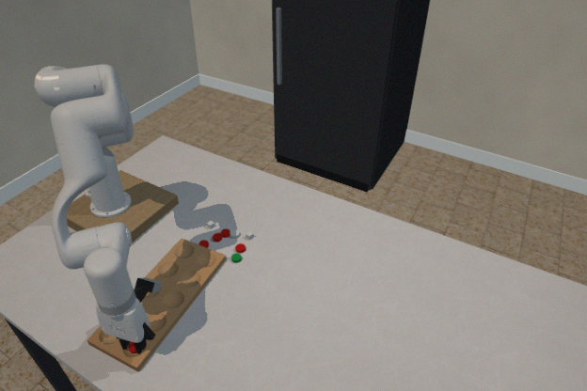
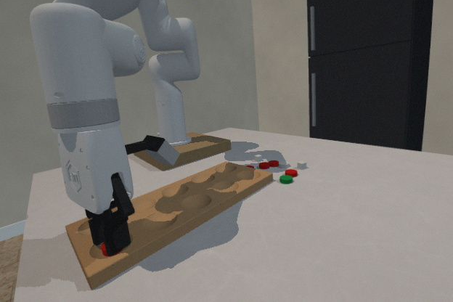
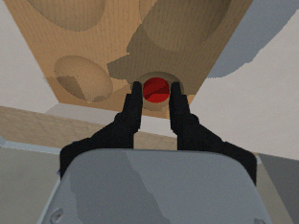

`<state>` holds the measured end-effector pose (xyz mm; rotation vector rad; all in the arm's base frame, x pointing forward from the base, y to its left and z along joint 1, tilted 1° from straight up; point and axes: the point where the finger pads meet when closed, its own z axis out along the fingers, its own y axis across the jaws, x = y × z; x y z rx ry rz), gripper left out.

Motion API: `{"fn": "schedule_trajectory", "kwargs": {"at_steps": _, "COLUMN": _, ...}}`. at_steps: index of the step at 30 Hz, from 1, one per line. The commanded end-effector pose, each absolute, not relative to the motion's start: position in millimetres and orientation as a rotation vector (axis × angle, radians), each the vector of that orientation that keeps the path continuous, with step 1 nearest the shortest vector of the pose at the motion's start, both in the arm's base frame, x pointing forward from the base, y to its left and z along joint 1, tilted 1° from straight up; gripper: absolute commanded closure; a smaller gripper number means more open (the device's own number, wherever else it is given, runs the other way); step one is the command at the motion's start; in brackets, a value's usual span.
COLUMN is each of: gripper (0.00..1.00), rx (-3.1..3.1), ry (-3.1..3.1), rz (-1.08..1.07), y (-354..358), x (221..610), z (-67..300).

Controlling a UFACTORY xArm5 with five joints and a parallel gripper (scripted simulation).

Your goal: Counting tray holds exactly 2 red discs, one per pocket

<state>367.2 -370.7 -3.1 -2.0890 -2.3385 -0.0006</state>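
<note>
The gripper (image 3: 155,88) is pointing down over the near end of the wooden counting tray (image 1: 212,260), at the corner pocket closest to the table edge. One red disc (image 2: 106,250) lies in this pocket, low in the hollow; in the wrist view it is seen btw. the two black fingers. The claw is released: the fingers stand just beside the disc on both sides, w/o clamping it, and the disc rests in the pocket. From the pictures alone I cannot tell if a fingertip is touching the disc's edge. The tray lies flat on the grey table (image 1: 379,305), its long side running away from the gripper twd. the loose pieces. Near the tray's far end, on the table, are 4 more red discs: one (image 1: 203,243) very close to the tray's end, two (image 1: 221,235) touching or nearly touching each other a bit further off, and one (image 1: 241,247) to the side. A green disc (image 1: 236,258) lies just beside that last one. Two small white cubes (image 1: 210,224), (image 1: 249,236) lie near this group. The arm stands on a wooden base board (image 1: 151,201), apart from the tray. A black fridge (image 1: 331,69) stands on the floor behind the table.
</note>
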Motion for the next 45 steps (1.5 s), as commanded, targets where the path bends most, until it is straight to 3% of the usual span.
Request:
{"fn": "schedule_trajectory", "kwargs": {"at_steps": 1, "gripper": 0.67, "rx": -2.091, "ry": -2.341, "rz": 0.0, "y": -372, "x": 368, "z": -2}}
{"fn": "schedule_trajectory", "kwargs": {"at_steps": 19, "gripper": 0.67, "rx": -2.091, "ry": -2.341, "rz": 0.0, "y": -372, "x": 368, "z": -1}}
{"fn": "schedule_trajectory", "kwargs": {"at_steps": 29, "gripper": 0.67, "rx": -2.091, "ry": -2.341, "rz": 0.0, "y": -373, "x": 367, "z": 94}}
{"fn": "schedule_trajectory", "kwargs": {"at_steps": 33, "gripper": 0.67, "rx": -2.091, "ry": -2.341, "rz": 0.0, "y": -373, "x": 367, "z": 98}}
{"fn": "schedule_trajectory", "kwargs": {"at_steps": 34, "gripper": 0.53, "rx": -2.091, "ry": -2.341, "rz": 0.0, "y": -373, "x": 367, "z": 98}}
{"fn": "schedule_trajectory", "kwargs": {"at_steps": 45, "gripper": 0.53, "rx": -2.091, "ry": -2.341, "rz": 0.0, "y": -373, "x": 367, "z": 98}}
